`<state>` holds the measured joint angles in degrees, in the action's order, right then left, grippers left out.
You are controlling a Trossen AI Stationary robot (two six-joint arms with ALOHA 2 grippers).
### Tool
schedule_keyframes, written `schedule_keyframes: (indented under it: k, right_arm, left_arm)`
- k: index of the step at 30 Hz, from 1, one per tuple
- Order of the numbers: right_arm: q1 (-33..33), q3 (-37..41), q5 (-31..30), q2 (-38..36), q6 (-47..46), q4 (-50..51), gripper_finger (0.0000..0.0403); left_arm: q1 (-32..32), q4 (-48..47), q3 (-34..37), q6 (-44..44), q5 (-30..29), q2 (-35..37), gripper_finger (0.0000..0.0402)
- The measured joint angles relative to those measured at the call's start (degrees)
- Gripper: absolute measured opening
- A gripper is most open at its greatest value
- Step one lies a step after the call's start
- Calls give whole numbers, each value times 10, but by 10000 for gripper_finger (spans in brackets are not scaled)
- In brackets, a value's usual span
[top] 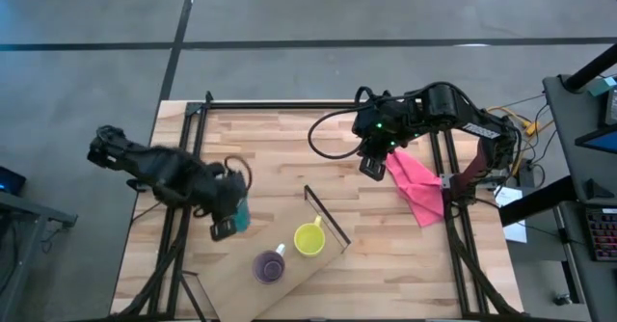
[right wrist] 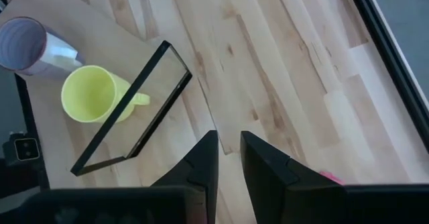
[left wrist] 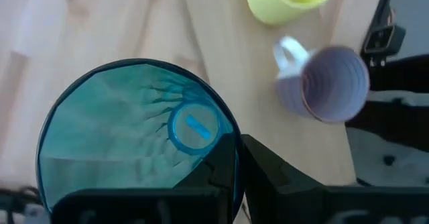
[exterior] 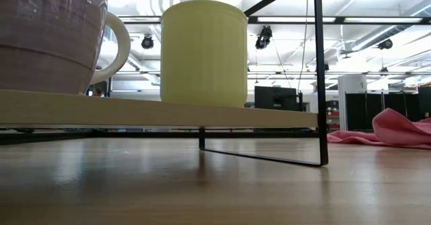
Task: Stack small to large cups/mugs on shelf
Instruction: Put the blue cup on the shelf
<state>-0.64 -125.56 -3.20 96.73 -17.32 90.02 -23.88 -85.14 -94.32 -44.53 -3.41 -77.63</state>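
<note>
Shelf (top: 289, 281): light-wood board lying slantwise on the table (top: 289, 148), its dark metal frame (top: 328, 216) upright at one end.
Yellow mug (top: 308, 238): upright on the shelf, just beside the frame, mouth up.
Purple cup (top: 268, 267): upright on the shelf, next along from the yellow mug; a handle shows.
Teal tumbler (left wrist: 134, 140): clamped in the left claw (top: 231, 218), held above the table just beside the shelf's edge, not yet on the board.
Right claw (top: 373, 160): waiting over the far side of the table, beside the pink cloth (top: 416, 187); its fingers stand a little apart, holding nothing.

Step in hand, as judged: setting the tumbler down as the largest of the row. It should go on the bare board beyond the purple cup, away from the frame. Keep it upright, lower it until its base sits flat, clear of the purple cup's handle, then release.
</note>
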Motion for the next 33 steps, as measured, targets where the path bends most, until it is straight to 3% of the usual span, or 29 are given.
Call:
schedule_keyframes:
  k: [8,14,21,33]
  right_arm:
    - [0,0,-1,0,11,0,59]
    - [0,0,-15,0,16,0,59]
    - [0,0,-15,0,24,0,59]
    - [0,0,-15,0,26,0,59]
  left_arm:
    - [-128,-4,0,-151,0,-70,0]
    - [-200,84,-3,-240,1,-122,0]
    - [-232,111,-20,-300,0,-163,0]
    - [-235,112,-46,-302,-1,-193,0]
